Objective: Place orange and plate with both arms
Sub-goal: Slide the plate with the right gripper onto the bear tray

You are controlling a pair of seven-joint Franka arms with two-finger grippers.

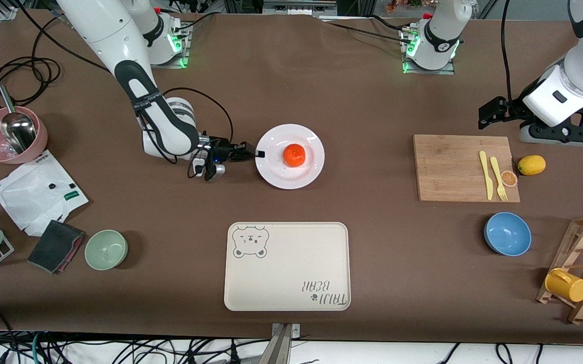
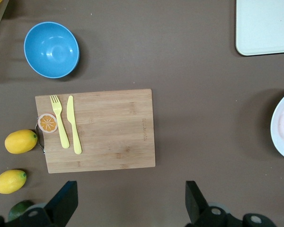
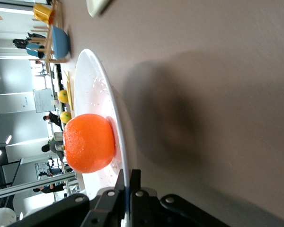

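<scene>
The orange (image 1: 294,154) sits on the round white plate (image 1: 277,172) in the middle of the table. My right gripper (image 1: 258,153) is shut on the plate's rim at the edge toward the right arm's end. In the right wrist view the fingers (image 3: 134,178) pinch the thin rim of the plate (image 3: 97,90) with the orange (image 3: 89,142) just past them. My left gripper (image 1: 484,115) is open and empty, up in the air by the wooden cutting board (image 1: 464,167), which also shows in the left wrist view (image 2: 111,130).
A beige bear tray (image 1: 287,266) lies nearer the front camera than the plate. The board carries a yellow fork, a knife and an orange slice (image 1: 508,178); a lemon (image 1: 531,165) lies beside it. A blue bowl (image 1: 507,233), green bowl (image 1: 106,249), pink bowl (image 1: 10,134) and mug rack (image 1: 577,273) stand around.
</scene>
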